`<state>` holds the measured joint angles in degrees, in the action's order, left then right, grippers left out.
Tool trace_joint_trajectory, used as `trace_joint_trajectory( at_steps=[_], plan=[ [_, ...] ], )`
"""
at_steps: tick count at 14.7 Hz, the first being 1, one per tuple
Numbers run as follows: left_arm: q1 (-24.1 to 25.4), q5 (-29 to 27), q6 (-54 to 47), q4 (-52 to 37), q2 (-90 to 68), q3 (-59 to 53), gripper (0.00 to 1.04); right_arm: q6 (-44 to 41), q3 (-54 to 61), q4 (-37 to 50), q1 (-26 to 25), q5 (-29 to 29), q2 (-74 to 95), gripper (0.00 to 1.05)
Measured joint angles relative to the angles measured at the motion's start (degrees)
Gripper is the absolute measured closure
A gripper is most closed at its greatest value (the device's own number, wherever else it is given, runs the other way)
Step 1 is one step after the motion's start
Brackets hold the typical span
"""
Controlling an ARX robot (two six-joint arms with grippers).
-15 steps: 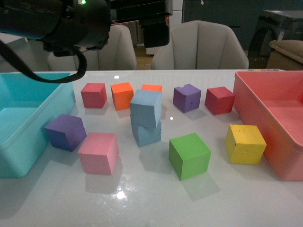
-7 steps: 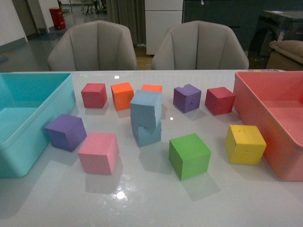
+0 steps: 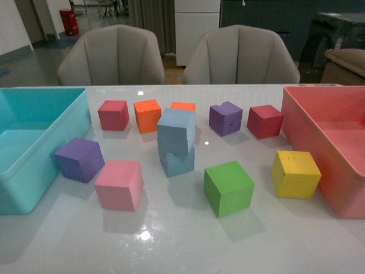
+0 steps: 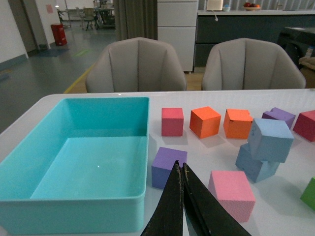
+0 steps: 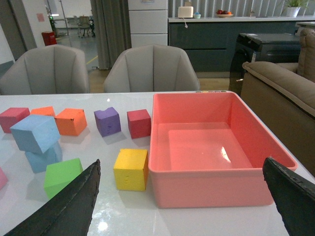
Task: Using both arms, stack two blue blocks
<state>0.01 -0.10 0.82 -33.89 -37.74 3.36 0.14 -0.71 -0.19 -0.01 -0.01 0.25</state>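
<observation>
upper blue block [image 3: 176,131] matte foam, skewed atop lower blue block [image 3: 177,160] | left jaws pressed together | right jaws spread

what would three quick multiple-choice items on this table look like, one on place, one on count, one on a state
1. Where is the yellow cube?
A. inside the teal bin
B. on the table beside the pink bin
C. on top of the green cube

2. How many purple cubes are on the table?
A. one
B. two
C. four

3. How do the two blue blocks stand?
A. one on the other, the top one turned askew
B. side by side, apart
C. both in the pink bin

Answers:
1. B, the yellow cube sits on the table next to the pink bin.
2. B, one purple cube is near the teal bin, another is in the back row.
3. A, the upper blue block rests on the lower blue block, rotated and overhanging it.
</observation>
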Motion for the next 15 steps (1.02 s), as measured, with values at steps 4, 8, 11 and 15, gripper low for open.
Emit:
trace_joint_trajectory(
  at_steps=[4, 8, 11, 15],
  plan=[
    [-0.1, 0.1, 0.0, 2.4, 4.9, -2.7, 1.03, 0.0, 0.0, 0.0, 0.0, 0.0, 0.0, 0.06],
    [-0.1, 0.1, 0.0, 9.8, 13.4, -2.7, 1.03, 0.0, 0.0, 0.0, 0.0, 0.0, 0.0, 0.06],
    [-0.1, 0.1, 0.0, 15.0, 19.0, -2.8, 1.03, 0.0, 0.0, 0.0, 0.0, 0.0, 0.0, 0.06],
    [-0.1, 0.1, 0.0, 21.0, 24.9, -2.8, 1.03, 0.0, 0.0, 0.0, 0.0, 0.0, 0.0, 0.06]
  ],
)
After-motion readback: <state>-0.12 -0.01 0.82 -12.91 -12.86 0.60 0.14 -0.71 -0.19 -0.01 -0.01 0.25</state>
